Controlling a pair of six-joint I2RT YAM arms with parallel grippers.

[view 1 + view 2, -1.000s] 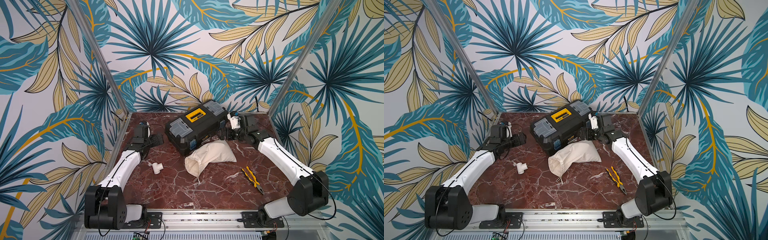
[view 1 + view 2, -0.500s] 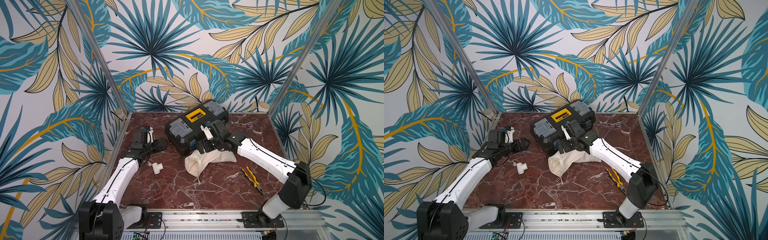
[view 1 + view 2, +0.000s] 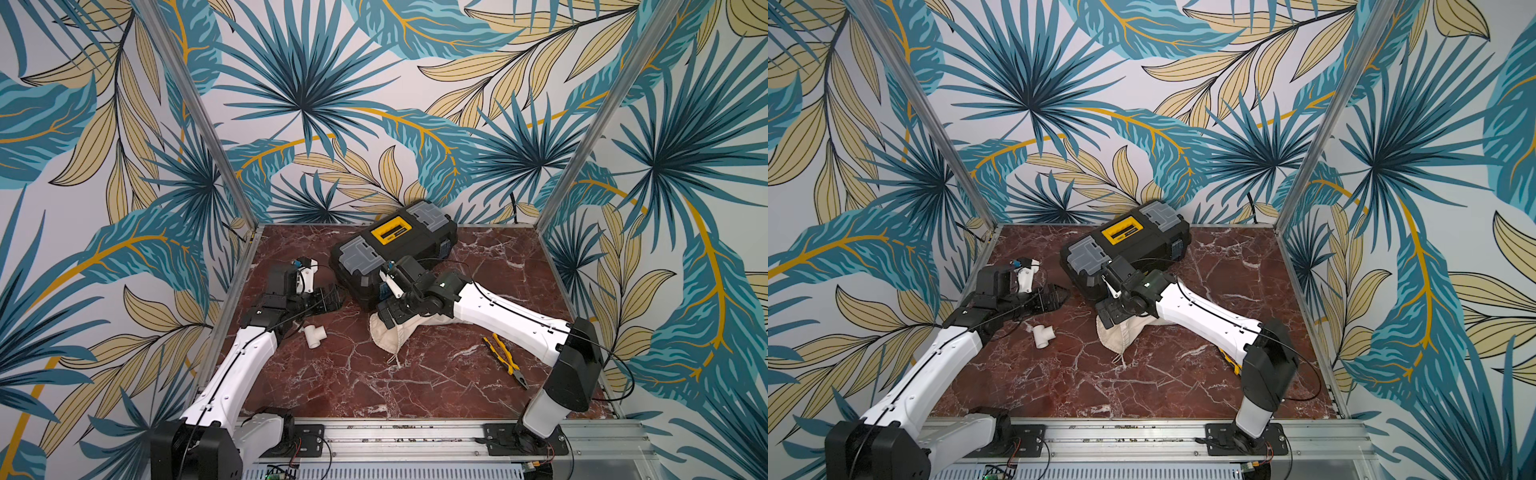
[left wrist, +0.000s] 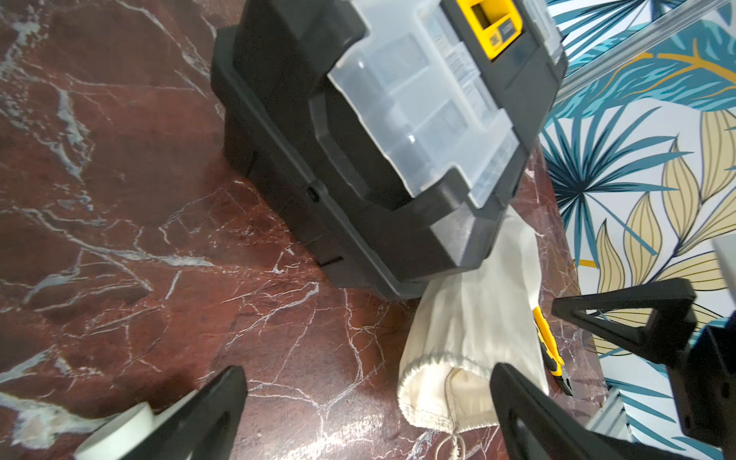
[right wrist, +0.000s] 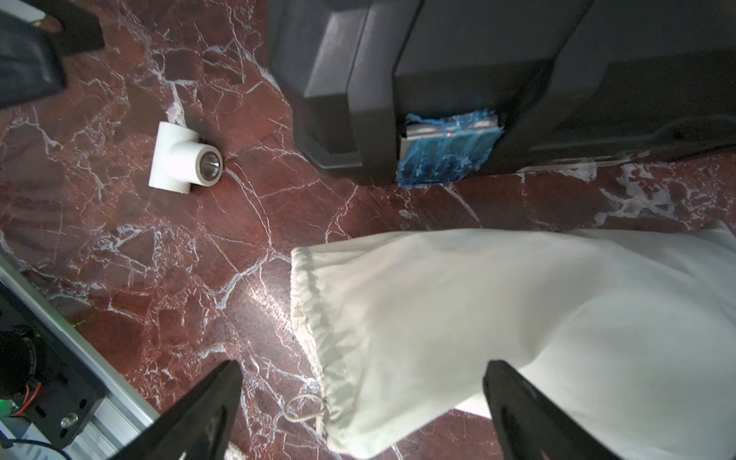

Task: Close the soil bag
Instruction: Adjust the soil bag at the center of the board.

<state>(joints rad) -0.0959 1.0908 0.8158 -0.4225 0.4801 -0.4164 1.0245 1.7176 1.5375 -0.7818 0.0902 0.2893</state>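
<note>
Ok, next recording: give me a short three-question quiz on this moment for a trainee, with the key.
1. True or false: the right gripper is shut on the bag.
2. Which tool lies on the table beside the right arm? A) hammer B) pliers C) screwdriver
3. Fill in: the bag's mouth is ___ (open / drawn shut).
Key: 1 false, the jaws stand open over the bag; 2 B; 3 open.
</note>
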